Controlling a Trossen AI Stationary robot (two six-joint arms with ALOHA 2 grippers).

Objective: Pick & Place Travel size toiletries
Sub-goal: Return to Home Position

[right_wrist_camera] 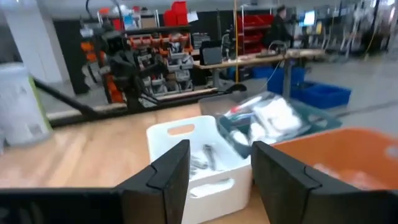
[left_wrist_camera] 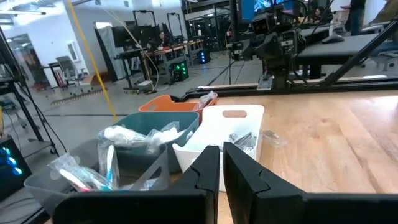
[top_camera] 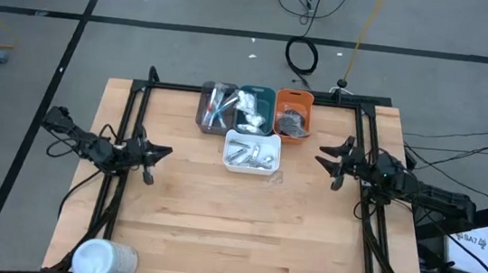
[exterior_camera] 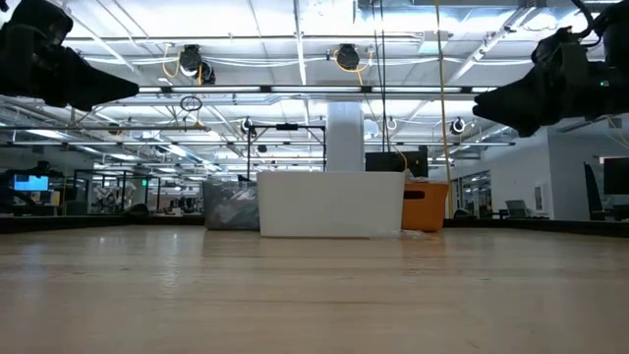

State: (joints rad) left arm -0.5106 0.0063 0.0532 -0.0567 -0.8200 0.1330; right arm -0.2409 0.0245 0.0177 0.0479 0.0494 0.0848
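Note:
Four small trays stand at the table's far middle. The grey tray [top_camera: 215, 106] holds blue and pink-tipped sticks [left_wrist_camera: 87, 177]. White packets [left_wrist_camera: 134, 135] fill the teal tray [top_camera: 254, 107], dark discs [top_camera: 293, 121] the orange tray [top_camera: 294, 101], silver metal pieces [left_wrist_camera: 242, 140] the white tray [top_camera: 252, 152]. A small clear item [top_camera: 274, 178] lies on the wood beside the white tray. My left gripper [top_camera: 168, 153] hovers shut and empty left of the trays. My right gripper [top_camera: 325, 159] hovers open and empty right of them.
A big white cylinder [top_camera: 104, 260] lies at the near left corner. Black frame rails [top_camera: 122, 169] run along both table sides and the far edge. Bare wood [top_camera: 234, 226] stretches between the arms and toward the near edge. Cables lie on the floor beyond.

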